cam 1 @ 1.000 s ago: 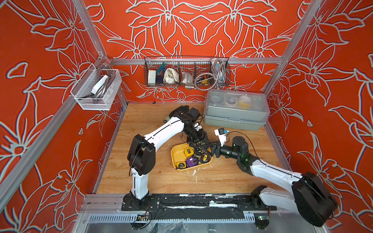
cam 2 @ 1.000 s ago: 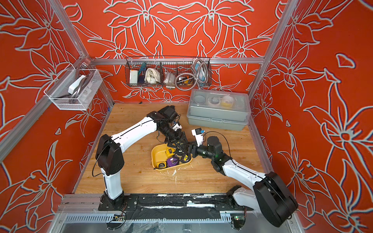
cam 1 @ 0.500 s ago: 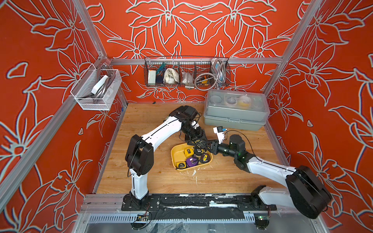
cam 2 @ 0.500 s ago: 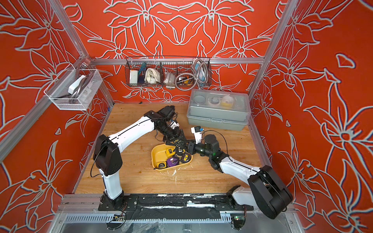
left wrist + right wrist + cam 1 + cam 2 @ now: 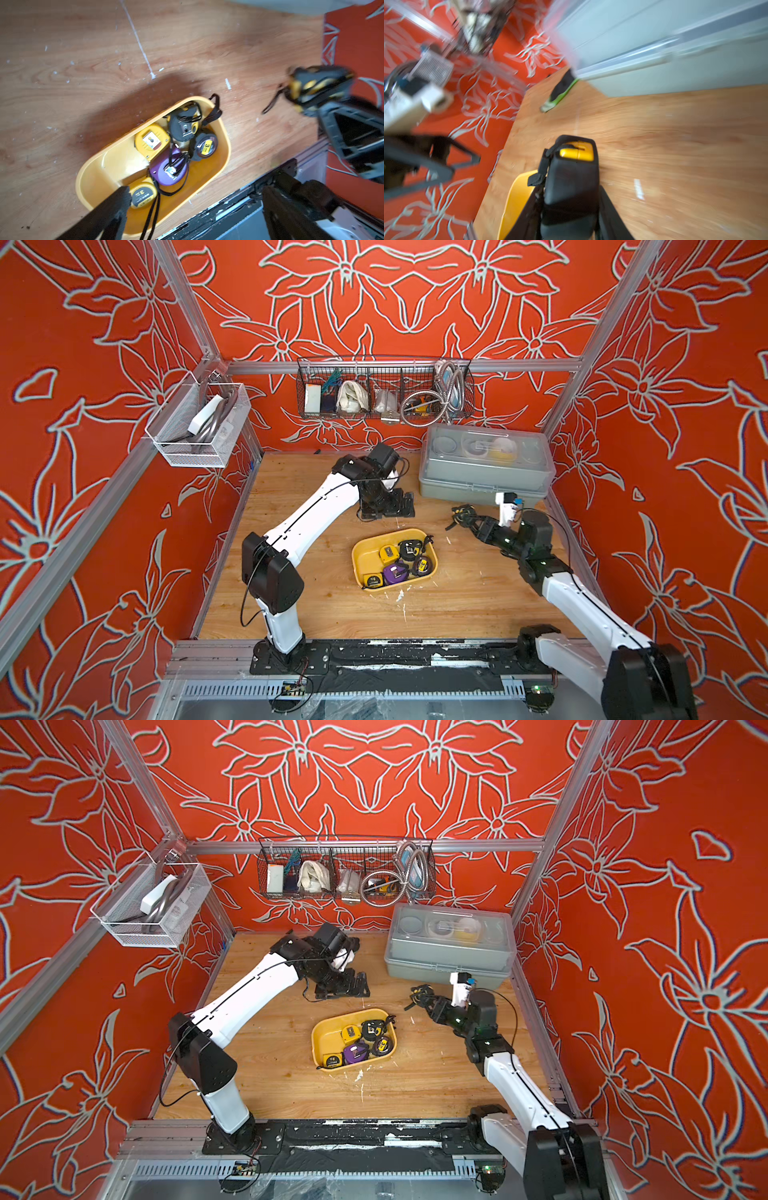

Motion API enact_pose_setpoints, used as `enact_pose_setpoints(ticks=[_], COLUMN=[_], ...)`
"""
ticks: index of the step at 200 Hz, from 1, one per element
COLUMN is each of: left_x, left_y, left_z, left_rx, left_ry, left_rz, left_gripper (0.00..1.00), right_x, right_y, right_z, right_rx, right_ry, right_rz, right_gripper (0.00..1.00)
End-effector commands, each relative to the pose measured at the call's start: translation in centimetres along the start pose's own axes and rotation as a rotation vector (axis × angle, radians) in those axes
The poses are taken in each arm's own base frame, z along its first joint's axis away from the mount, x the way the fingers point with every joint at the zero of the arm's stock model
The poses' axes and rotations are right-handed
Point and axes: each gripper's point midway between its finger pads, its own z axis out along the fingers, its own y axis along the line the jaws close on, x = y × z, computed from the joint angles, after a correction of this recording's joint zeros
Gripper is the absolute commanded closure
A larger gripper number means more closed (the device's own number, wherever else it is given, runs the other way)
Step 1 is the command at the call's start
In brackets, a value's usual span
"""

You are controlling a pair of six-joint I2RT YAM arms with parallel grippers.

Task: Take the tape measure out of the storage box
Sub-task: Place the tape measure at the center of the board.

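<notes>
Orange walls with white flower outlines close in a wooden worktop [image 5: 316,614]. Our right pincer [image 5: 464,517] is clamped on a black-and-yellow tape measure [image 5: 571,178], with a finger pressed against each flat side. A black wrist strap [image 5: 272,104] dangles from it. This tape measure is outside the storage box [image 5: 362,562], held over bare wood. We cannot tell how far above the wood it is.

The yellow box lies on the worktop, well apart from the right pincer, toward the left arm's side and nearer the robot's base. Just beyond the right pincer, away from the base, stands a grey case with a clear lid [image 5: 486,479].

Our left pincer [image 5: 390,506] stands wide open and holds nothing. In the left wrist view its dark fingers [image 5: 116,205] are spread far apart. In both top views it sits beyond the far rim of the box, clear of it.

Inside the box we see a purple tape measure [image 5: 168,170], two yellow tape measures [image 5: 151,141] and two black tape measures [image 5: 182,126]. They are spread along the box, their straps tangled.
</notes>
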Motion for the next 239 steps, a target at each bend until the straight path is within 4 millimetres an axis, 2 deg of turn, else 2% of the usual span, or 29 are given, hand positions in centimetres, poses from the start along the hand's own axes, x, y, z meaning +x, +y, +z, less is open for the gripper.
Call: enact_pose_setpoints(ticks=[1,27,48,80,93,114,123,142,161,177,183,213,239], left_x=[3.2,4.0,4.5,5.2,5.4,5.5,5.4,5.0,5.0,5.2,5.2,5.1,5.2], left_y=[4.0,5.1,5.7,6.3,6.3,6.4,6.6,6.9,7.4,7.8,7.9,8.4,9.4], left_z=[4.4,6.5,7.4,9.0,10.1,11.2,11.4,11.8,12.3,12.9,13.1,14.0,14.9], left_rx=[-0.143,-0.169,-0.194,-0.207,-0.188,-0.185,-0.199,-0.221,-0.244,-0.262,-0.265,-0.283,-0.328], left_ry=[0.157,0.202,0.232,0.278,0.292,0.313,0.309,0.297,0.303,0.313,0.312,0.305,0.306], left_rz=[-0.011,-0.04,-0.056,-0.089,-0.122,-0.155,-0.162,-0.167,-0.17,-0.183,-0.19,-0.214,-0.226], left_gripper=[0.0,0.0,0.01,0.0,0.0,0.0,0.01,0.0,0.0,0.0,0.0,0.0,0.01], right_x=[1.4,2.4,3.0,4.2,4.7,5.6,6.1,6.2,5.4,4.2,3.7,1.7,1.4], right_y=[-3.8,-6.8,-7.8,-9.7,-10.4,-11.3,-11.6,-11.5,-11.1,-10.7,-10.5,-8.6,-7.5], right_z=[-0.5,0.7,1.7,2.0,2.0,2.0,2.0,1.8,1.2,0.2,-0.2,-1.6,-2.0], right_rx=[0.065,0.074,0.066,0.144,0.169,0.192,0.203,0.203,0.222,0.269,0.282,0.285,0.253], right_ry=[0.084,0.15,0.175,0.228,0.232,0.232,0.238,0.241,0.233,0.209,0.198,0.156,0.141], right_rz=[0.123,0.225,0.237,0.229,0.238,0.276,0.278,0.266,0.22,0.162,0.136,0.05,0.036], right_gripper=[0.94,0.92,0.91,0.91,0.86,0.85,0.8,0.5,0.21,0.1,0.02,0.0,0.0])
